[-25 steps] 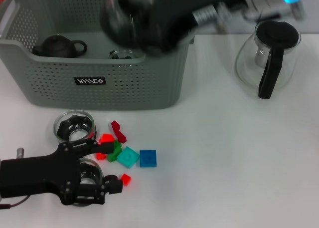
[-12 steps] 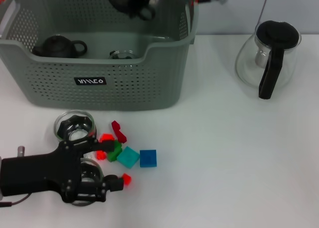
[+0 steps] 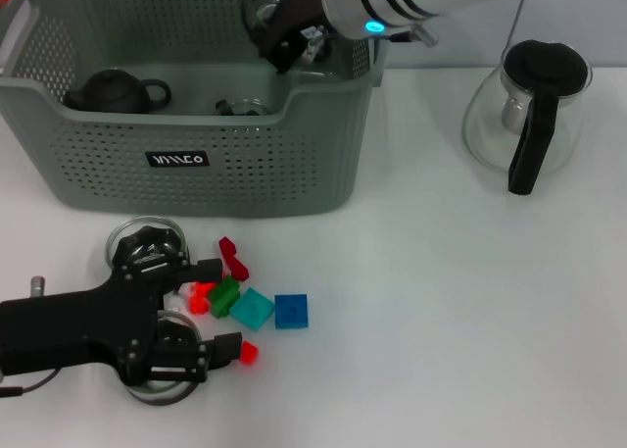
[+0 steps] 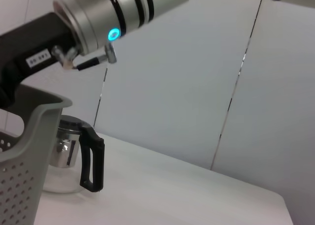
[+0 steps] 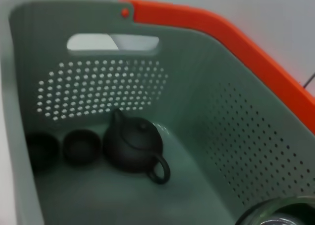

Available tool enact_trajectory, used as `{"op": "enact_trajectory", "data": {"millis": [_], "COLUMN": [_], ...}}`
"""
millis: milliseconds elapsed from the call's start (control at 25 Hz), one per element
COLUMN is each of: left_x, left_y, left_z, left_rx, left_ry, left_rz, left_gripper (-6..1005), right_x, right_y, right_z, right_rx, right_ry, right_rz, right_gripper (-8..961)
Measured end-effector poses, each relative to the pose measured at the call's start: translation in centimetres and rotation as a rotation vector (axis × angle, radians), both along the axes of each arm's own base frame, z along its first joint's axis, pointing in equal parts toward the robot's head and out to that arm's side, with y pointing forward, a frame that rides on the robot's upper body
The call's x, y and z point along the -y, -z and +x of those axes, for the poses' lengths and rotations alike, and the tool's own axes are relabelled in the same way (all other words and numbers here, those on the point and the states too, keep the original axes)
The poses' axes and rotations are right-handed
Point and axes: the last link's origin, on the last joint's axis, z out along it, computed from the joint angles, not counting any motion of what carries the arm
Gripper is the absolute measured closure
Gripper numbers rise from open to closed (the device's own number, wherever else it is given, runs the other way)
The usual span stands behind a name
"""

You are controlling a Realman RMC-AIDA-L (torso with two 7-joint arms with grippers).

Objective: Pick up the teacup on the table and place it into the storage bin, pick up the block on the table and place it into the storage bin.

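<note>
The storage bin (image 3: 196, 164) stands at the back left. My right gripper (image 3: 279, 24) hangs over its far right corner, shut on a glass teacup (image 3: 265, 7) whose rim (image 5: 278, 212) shows in the right wrist view. Two more glass teacups, one (image 3: 137, 242) nearer the bin and one (image 3: 157, 384) nearer me, sit at the front left, partly under my left gripper (image 3: 216, 309). That gripper is open, its fingers either side of a green block (image 3: 225, 296). Red blocks (image 3: 232, 257), a teal block (image 3: 252, 309) and a blue block (image 3: 291, 311) lie beside it.
Inside the bin are a dark teapot (image 3: 116, 90), a glass cup (image 3: 240, 107) and two dark cups (image 5: 81, 146). A glass pitcher with a black handle (image 3: 524, 115) stands at the back right. White tabletop (image 3: 441, 321) lies to the right of the blocks.
The right arm has swung over the bin and is now lowering into its right part. My left gripper has shifted slightly toward the bin, over the blocks.
</note>
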Motion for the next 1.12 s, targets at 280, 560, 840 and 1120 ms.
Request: {"op": "enact_trajectory", "data": {"millis": [280, 560, 840, 1120], "left_x": [-0.1, -0.2, -0.2, -0.2], "left_y": [-0.2, -0.2, -0.2, -0.2], "left_z": [0.0, -0.1, -0.1, -0.1], "left_rx": [-0.001, -0.002, -0.002, -0.001], "left_ry": [-0.001, -0.005, -0.006, -0.007], "left_rz": [0.009, 0.012, 0.014, 0.014], "left_gripper": [64, 64, 64, 65], "right_x": [-0.4, -0.5, -0.4, -0.3], "right_y": [0.1, 0.3, 0.4, 0.5], "right_z": [0.9, 1.5, 1.7, 2.2], "right_rx": [0.001, 0.022, 0.025, 0.031], "right_ry": [0.013, 0.01, 0.012, 0.023], "right_rz": [0.034, 0.044, 0.041, 0.038], "right_gripper": [897, 897, 897, 896]}}
